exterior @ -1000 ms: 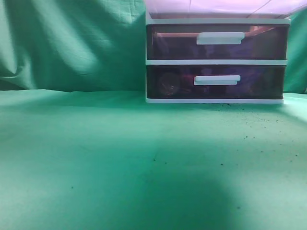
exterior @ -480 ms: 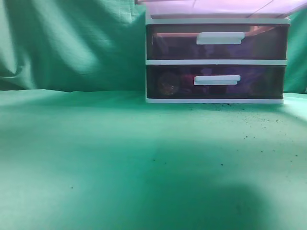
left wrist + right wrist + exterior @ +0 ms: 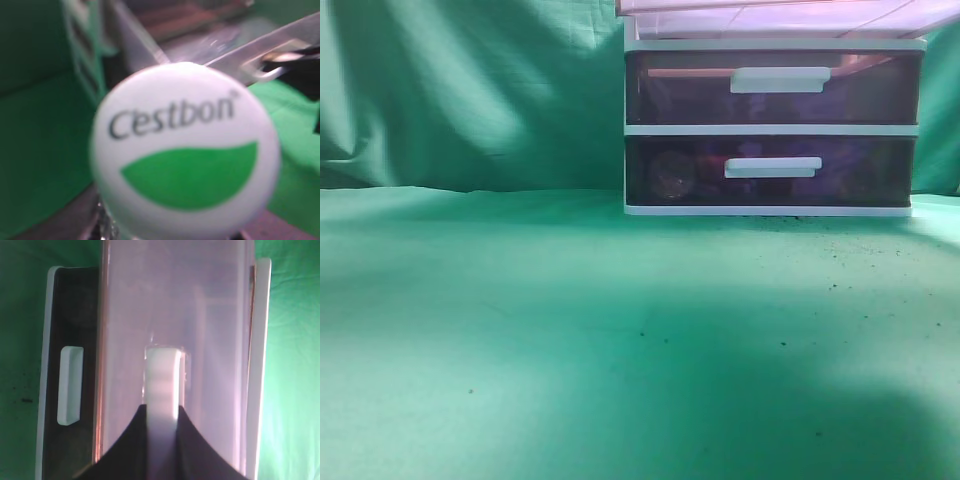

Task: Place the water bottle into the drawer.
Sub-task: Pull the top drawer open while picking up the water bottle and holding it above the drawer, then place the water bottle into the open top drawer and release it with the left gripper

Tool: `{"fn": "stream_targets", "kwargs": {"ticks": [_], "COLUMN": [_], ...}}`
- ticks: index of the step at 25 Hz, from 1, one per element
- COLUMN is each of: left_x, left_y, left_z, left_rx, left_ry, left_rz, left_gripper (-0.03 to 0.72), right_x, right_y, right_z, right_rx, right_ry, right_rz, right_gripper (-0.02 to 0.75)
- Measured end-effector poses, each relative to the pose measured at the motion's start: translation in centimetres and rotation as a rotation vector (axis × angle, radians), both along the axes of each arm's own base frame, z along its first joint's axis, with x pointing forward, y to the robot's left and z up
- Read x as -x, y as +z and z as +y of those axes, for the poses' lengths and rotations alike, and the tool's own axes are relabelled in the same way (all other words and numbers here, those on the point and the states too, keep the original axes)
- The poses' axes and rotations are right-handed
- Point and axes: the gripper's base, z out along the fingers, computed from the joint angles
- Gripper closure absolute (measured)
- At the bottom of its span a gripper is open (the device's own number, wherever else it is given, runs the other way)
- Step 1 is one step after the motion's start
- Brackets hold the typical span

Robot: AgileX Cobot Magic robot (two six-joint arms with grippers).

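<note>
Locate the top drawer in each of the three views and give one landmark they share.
Exterior view: the top drawer shows only as a pale pink strip at the upper edge, above the two dark drawers.
Left wrist view: blurred, pulled-out drawer behind the bottle cap.
Right wrist view: fills the centre; right gripper shut on its white handle.
Shared landmark: the white frame.

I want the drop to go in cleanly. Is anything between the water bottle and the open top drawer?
Nothing visible blocks it. The water bottle fills the left wrist view, with the pulled-out drawer behind it. The right fingers grip its white handle, at the front.
</note>
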Motion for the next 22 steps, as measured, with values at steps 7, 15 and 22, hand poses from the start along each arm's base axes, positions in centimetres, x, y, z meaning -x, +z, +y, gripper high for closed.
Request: {"fn": "stream_targets", "kwargs": {"ticks": [7, 15, 22], "left_x": [-2.9, -9.1, -13.7], "left_y": [5.7, 9.3, 3.5], "left_z": [-5.9, -10.5, -13.8], "left_rx": [-0.020, 0.039, -0.073], "left_ry": [-0.151, -0.142, -0.163], "left_rz": [-0.218, -0.326, -0.189], "left_gripper": [0.399, 0.399, 0.399], "right_x": [0.0, 0.0, 0.0], "right_y": [0.0, -0.2, -0.2], "right_z": [-0.1, -0.2, -0.2], "right_rx": [-0.044, -0.117, -0.115], "right_ry": [-0.025, -0.070, -0.070], "right_rz": [0.022, 0.065, 0.069], "right_gripper": [0.653, 0.653, 0.653]}}
